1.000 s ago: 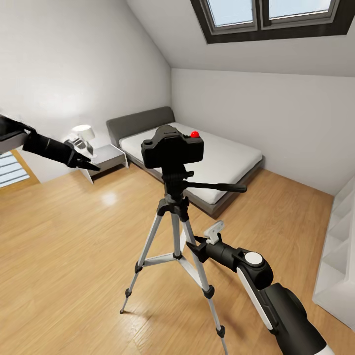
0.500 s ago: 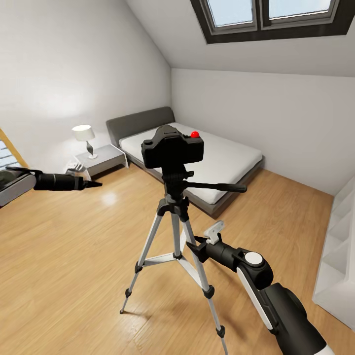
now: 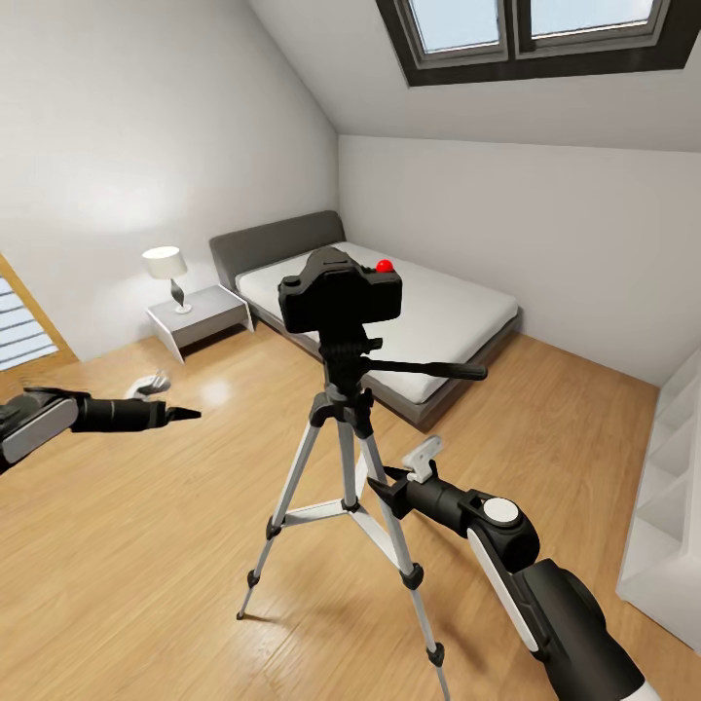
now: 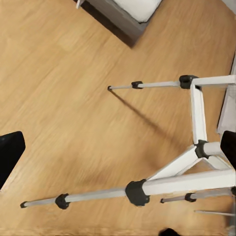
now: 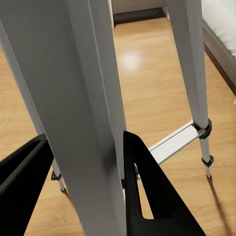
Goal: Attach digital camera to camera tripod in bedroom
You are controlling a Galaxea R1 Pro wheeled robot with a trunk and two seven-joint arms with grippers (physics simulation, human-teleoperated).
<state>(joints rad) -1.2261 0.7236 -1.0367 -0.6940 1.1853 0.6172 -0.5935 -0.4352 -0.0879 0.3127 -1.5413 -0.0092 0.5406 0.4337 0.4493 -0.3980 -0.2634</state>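
Note:
The digital camera (image 3: 341, 292), black with a red button on top, sits on the head of the camera tripod (image 3: 346, 428), which stands on the light wood floor of the bedroom. My right gripper (image 3: 399, 474) is low beside the tripod. In the right wrist view its black fingers (image 5: 147, 196) press both sides of a silver leg (image 5: 93, 98). My left gripper (image 3: 167, 399) hangs open over the floor, well to the left of the tripod. The left wrist view looks down on the spread legs (image 4: 196, 123).
A low grey bed (image 3: 438, 312) lies behind the tripod, with a white nightstand (image 3: 200, 316) and lamp (image 3: 166, 265) to its left. A white shelf unit (image 3: 672, 487) stands at the right edge. A slatted wooden railing (image 3: 19, 326) is at the far left.
My left arm has dropped from the height of the nightstand to low over the floor. The right arm, tripod and camera have stayed still.

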